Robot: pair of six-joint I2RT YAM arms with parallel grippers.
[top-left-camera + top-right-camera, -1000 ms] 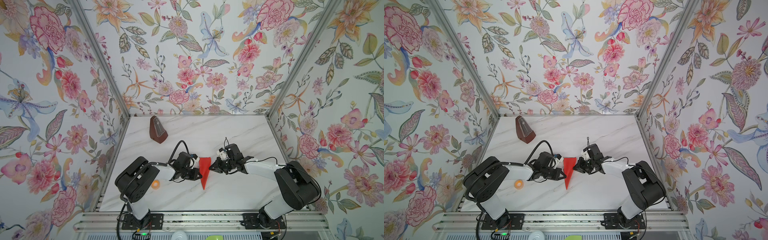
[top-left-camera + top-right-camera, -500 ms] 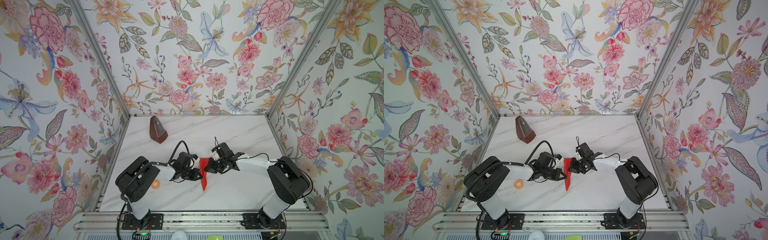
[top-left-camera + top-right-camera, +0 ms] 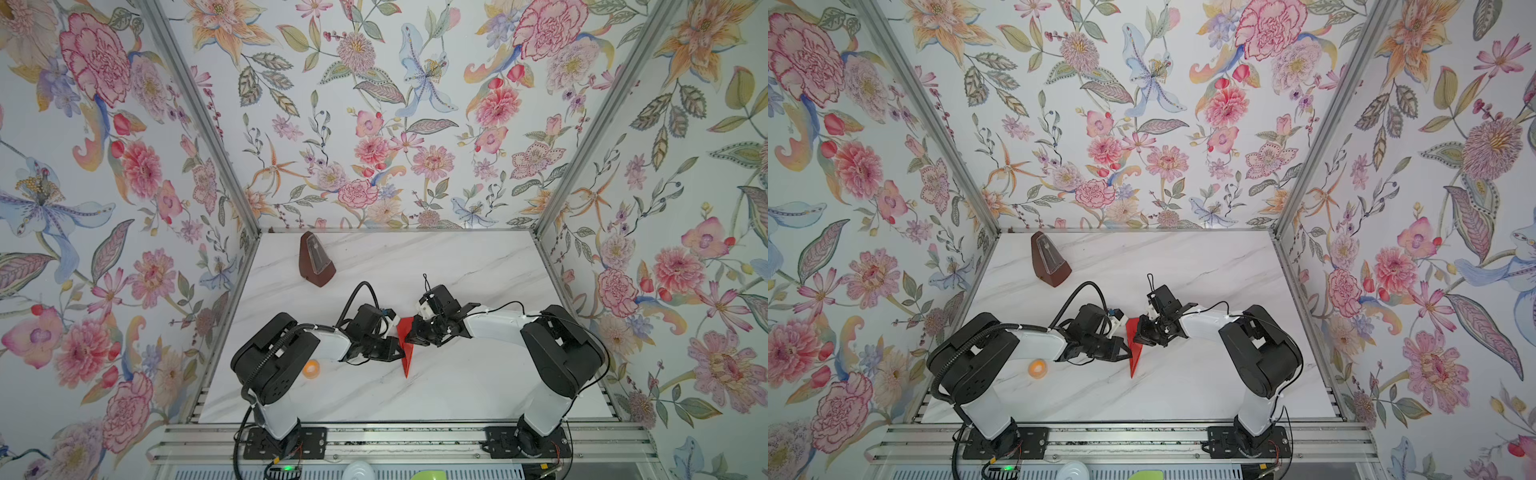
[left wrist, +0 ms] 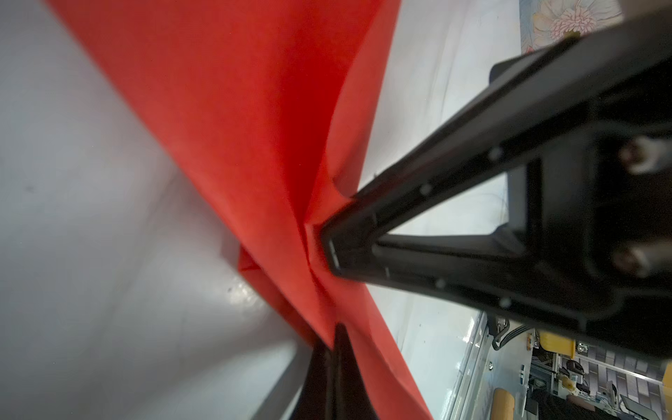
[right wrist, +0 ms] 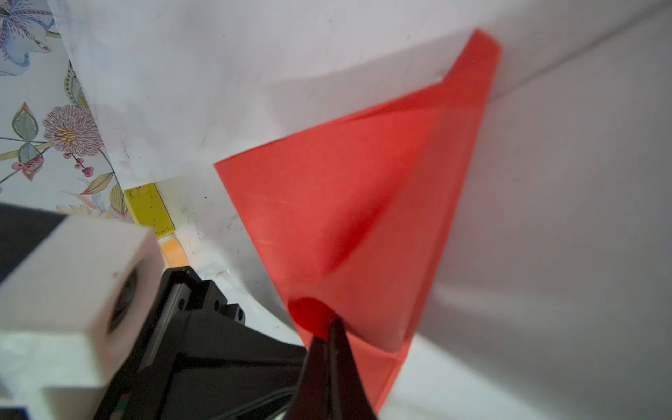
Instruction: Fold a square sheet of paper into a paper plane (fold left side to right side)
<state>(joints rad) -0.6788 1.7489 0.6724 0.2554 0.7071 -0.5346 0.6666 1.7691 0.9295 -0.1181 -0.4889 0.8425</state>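
1. Now, nearest the rail, the marble table (image 3: 457,386) carries only a small orange ring (image 3: 311,369) beside the left arm. The red paper (image 3: 407,355) lies mid-table, creased to a narrow dart with its point aimed this way.
2. Just behind that point, the left gripper (image 3: 397,352) is fully closed, its tips against the paper's left edge. In the left wrist view red paper spreads to either side of them, and I cannot tell whether a layer is pinched or only pinned down.
3. Next back, the right gripper (image 3: 412,332) was already at the right edge of the paper a second ago. It has swung left, and its closed tips now push into the paper's wide end. The right wrist view shows the sheet dented and curling around them, with nothing gripped that I can make out.
4. My reading is that the right arm is pressing a fold flat while the left anchors the sheet. The layers stand loose, so the crease likely needs more pressure.
5. Farthest back, the metronome (image 3: 316,261) stands near the rear wall, well apart.
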